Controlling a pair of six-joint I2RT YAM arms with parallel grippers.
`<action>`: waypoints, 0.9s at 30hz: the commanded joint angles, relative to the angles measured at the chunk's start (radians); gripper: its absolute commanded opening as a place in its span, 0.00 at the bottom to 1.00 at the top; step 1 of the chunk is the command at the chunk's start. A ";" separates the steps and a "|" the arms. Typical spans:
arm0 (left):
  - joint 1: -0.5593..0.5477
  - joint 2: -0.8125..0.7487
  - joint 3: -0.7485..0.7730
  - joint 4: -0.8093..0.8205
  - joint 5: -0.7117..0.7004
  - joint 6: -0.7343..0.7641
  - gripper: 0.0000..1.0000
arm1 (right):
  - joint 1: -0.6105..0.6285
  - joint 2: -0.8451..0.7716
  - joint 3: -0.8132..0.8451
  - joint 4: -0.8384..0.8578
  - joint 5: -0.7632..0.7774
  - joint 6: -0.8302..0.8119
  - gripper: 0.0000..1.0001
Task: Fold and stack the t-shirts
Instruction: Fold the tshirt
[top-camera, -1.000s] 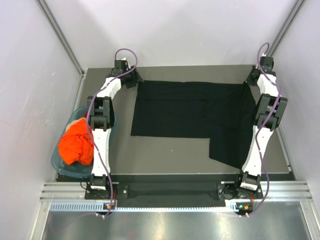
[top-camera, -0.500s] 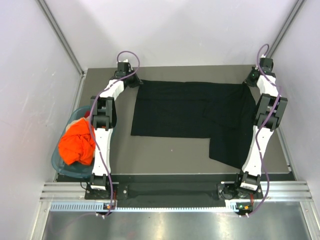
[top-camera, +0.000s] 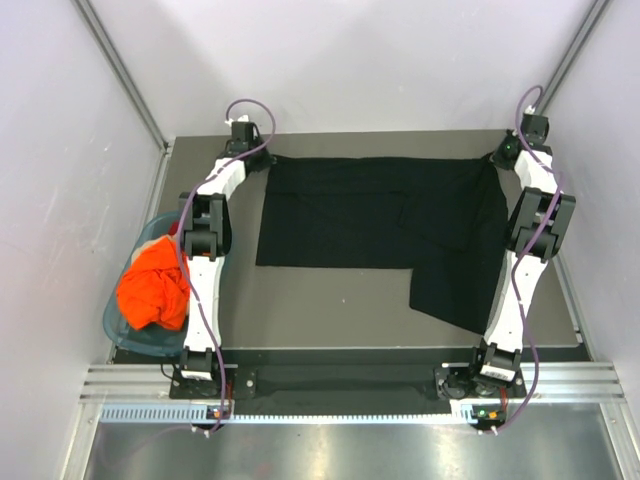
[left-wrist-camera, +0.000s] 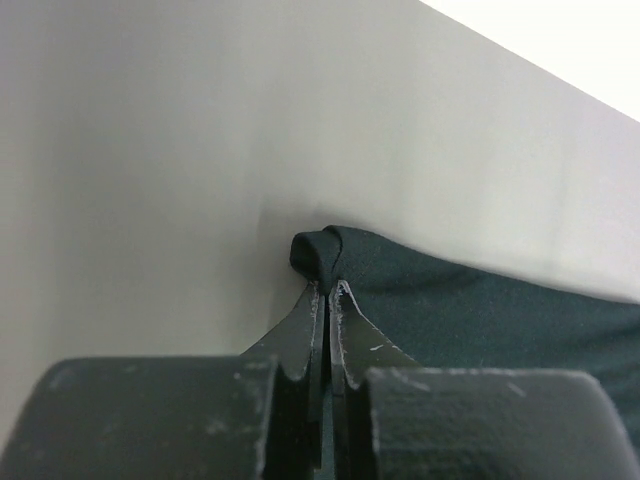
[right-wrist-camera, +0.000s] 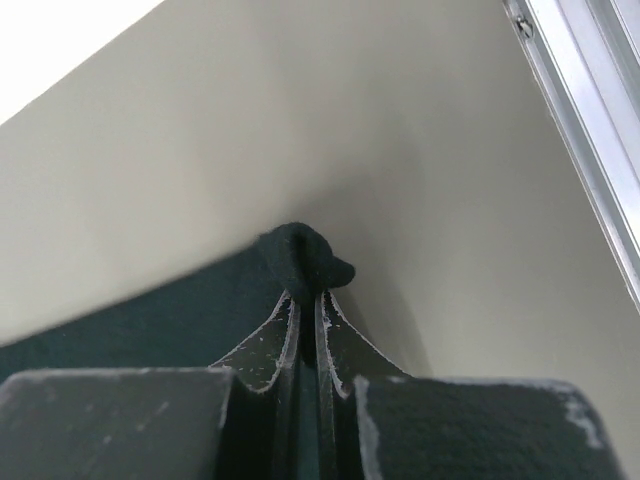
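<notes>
The black t-shirt (top-camera: 370, 215) lies spread across the far half of the table, one flap reaching toward the near right. My left gripper (top-camera: 263, 160) is shut on its far left corner; the left wrist view shows the pinched black cloth (left-wrist-camera: 318, 252) bunched past the left gripper (left-wrist-camera: 328, 290). On the far right corner my right gripper (top-camera: 497, 160) is shut too, and cloth (right-wrist-camera: 300, 255) bulges above the right gripper (right-wrist-camera: 305, 298) in the right wrist view. The orange t-shirt (top-camera: 152, 284) sits crumpled in the basket at the left.
A teal plastic basket (top-camera: 116, 322) hangs over the table's left edge beside the left arm. White walls with metal rails close in the back and both sides. The grey table (top-camera: 320, 310) shows bare between the black shirt and the near edge.
My left gripper moved onto the black shirt's far left corner and closed on it. The shirt's far edge now looks pulled straighter and its left side has shifted slightly left.
</notes>
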 joint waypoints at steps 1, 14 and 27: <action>0.035 -0.011 0.044 0.072 -0.080 0.024 0.00 | -0.018 0.008 0.038 0.090 -0.008 0.044 0.02; 0.055 0.032 0.102 0.087 -0.080 -0.002 0.00 | -0.049 0.098 0.121 0.131 -0.045 0.141 0.03; 0.055 -0.031 0.165 -0.052 -0.068 0.024 0.69 | -0.052 0.019 0.201 -0.039 -0.014 0.116 0.49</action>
